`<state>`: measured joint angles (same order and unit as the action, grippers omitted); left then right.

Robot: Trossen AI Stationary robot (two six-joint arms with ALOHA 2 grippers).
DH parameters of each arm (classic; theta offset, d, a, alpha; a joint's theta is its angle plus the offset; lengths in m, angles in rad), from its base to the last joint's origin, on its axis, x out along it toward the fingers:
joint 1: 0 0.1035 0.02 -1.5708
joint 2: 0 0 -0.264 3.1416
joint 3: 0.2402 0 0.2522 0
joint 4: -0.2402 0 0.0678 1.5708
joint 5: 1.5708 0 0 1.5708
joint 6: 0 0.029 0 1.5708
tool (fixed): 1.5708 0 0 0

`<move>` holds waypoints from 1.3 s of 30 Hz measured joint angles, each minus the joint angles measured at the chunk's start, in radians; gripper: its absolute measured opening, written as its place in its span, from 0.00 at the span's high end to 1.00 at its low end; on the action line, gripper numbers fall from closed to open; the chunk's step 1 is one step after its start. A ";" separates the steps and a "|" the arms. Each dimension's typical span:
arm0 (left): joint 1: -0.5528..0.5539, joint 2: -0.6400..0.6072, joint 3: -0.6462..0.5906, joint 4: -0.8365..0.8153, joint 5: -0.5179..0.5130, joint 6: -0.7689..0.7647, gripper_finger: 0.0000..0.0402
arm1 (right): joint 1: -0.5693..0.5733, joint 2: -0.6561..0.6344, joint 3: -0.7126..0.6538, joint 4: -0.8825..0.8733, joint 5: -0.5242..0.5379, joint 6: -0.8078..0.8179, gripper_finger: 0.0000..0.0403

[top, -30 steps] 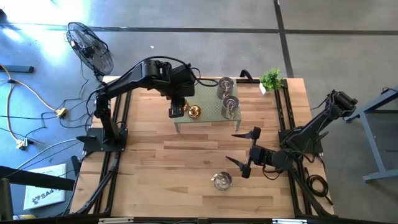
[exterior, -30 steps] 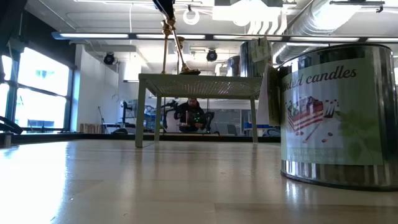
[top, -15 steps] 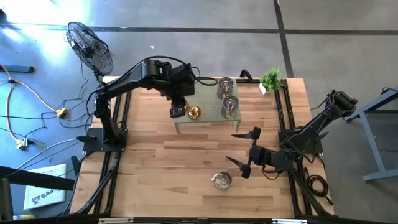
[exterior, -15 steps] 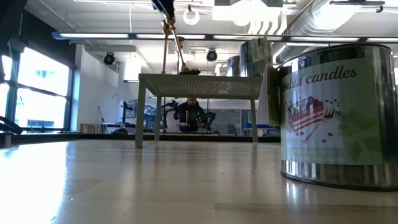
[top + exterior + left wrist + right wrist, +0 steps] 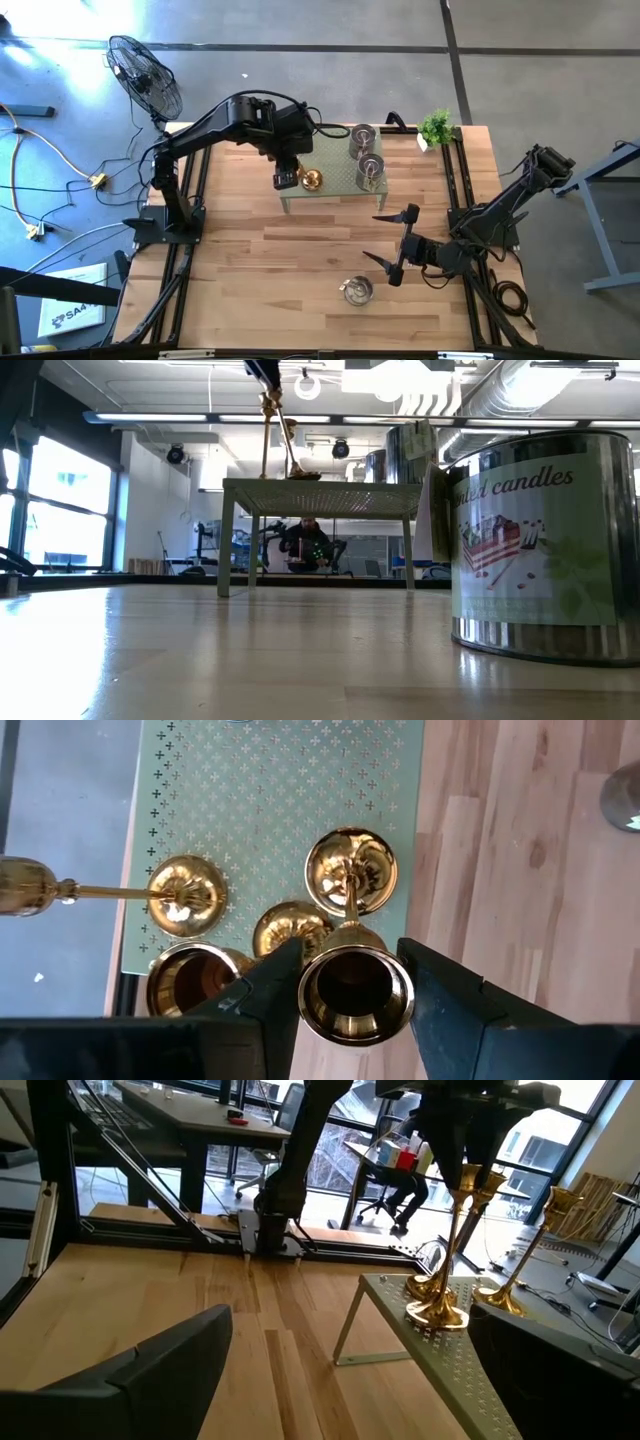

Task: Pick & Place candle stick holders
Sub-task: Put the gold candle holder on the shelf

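Left tool [image 5: 350, 985] clamped on shiny gold brass candle holder's cup [image 5: 356, 997], base [image 5: 351, 871] on pale green perforated stand [image 5: 280, 780], unclear from overhead; right tool [image 5: 389, 243] agape.

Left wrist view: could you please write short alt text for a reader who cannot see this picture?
Seen from above, the left gripper is closed around the cup of a gold candle holder whose base rests on a pale green perforated stand. Two more gold holders stand beside it on the stand.
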<state>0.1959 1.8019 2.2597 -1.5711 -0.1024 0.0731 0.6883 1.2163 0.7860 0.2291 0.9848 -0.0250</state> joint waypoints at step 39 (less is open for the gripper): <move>0.000 0.000 0.000 0.000 0.089 -0.052 0.62 | 0.000 0.000 0.000 0.020 0.000 -0.001 0.01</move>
<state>0.1955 1.8019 2.2597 -1.5707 -0.0132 0.0215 0.6880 1.2161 0.7860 0.2489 0.9848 -0.0256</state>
